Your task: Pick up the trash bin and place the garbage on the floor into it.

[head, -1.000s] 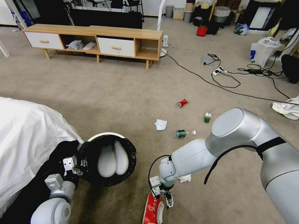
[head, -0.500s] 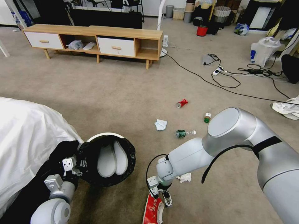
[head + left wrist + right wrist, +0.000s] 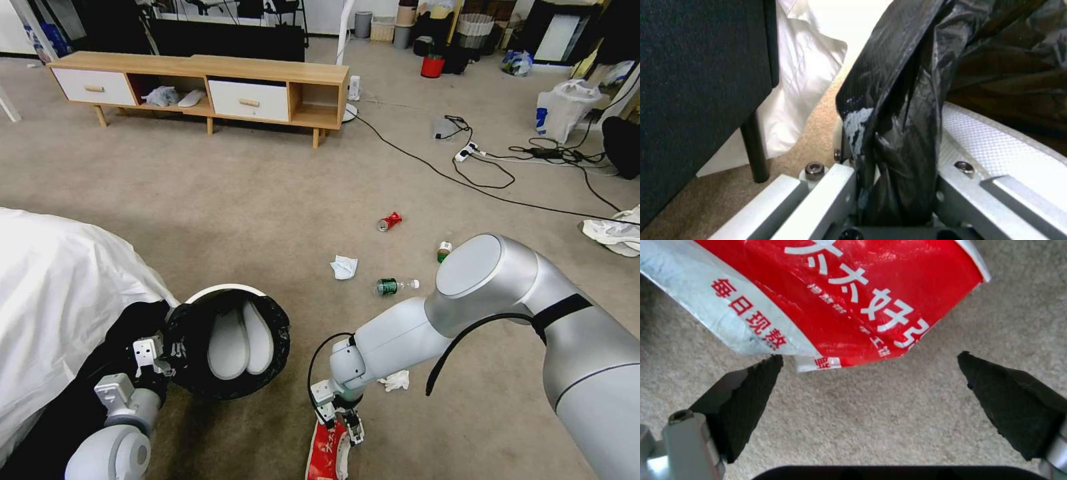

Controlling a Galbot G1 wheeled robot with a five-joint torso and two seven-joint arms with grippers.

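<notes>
Shifted leftward, right gripper (image 3: 340, 427) gapes wide at red-and-white wrapper (image 3: 328, 455); left gripper (image 3: 893, 200) clamps trash bin (image 3: 230, 343).

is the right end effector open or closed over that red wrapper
Open. The right end effector shows both fingers spread apart, bare carpet between, at the red wrapper's edge.

Glossy plastic and metal over matt carpet

The floor (image 3: 267, 200) is matt, rough short-pile carpet. The trash bin (image 3: 223, 291) has a smooth white plastic rim and a crinkled, shiny black bag (image 3: 898, 110) as liner. The red-and-white wrapper (image 3: 849, 290) looks glossy and creased. The right gripper (image 3: 871, 390) has matt black textured pads (image 3: 746, 400) on brushed metal; the arm shell (image 3: 493, 280) is smooth satin silver.
</notes>
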